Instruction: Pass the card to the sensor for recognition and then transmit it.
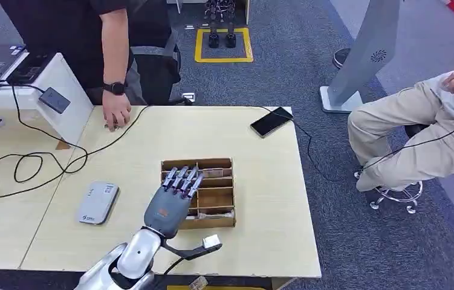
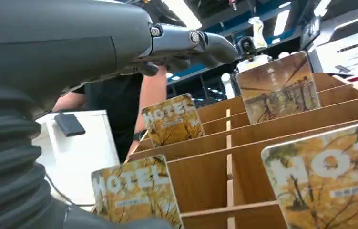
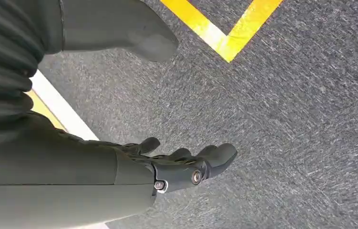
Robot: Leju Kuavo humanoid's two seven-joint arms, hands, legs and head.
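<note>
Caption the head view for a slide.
Left hand reaches over the wooden card box on the table, holding nothing yet.

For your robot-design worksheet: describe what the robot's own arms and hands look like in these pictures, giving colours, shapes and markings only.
The left arm is rounded silver metal with a dark bracket bearing a small pale block at the wrist. The left hand has a dark grey shell with a small orange mark and slim silver-grey fingers with purplish tips. The right hand is dark grey too, with a ribbed cover behind it, a thick grey thumb and silver screws at the knuckles.

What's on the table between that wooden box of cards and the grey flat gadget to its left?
Nothing: in the head view, bare light wood tabletop separates the wooden divided card box from the grey flat sensor.
</note>
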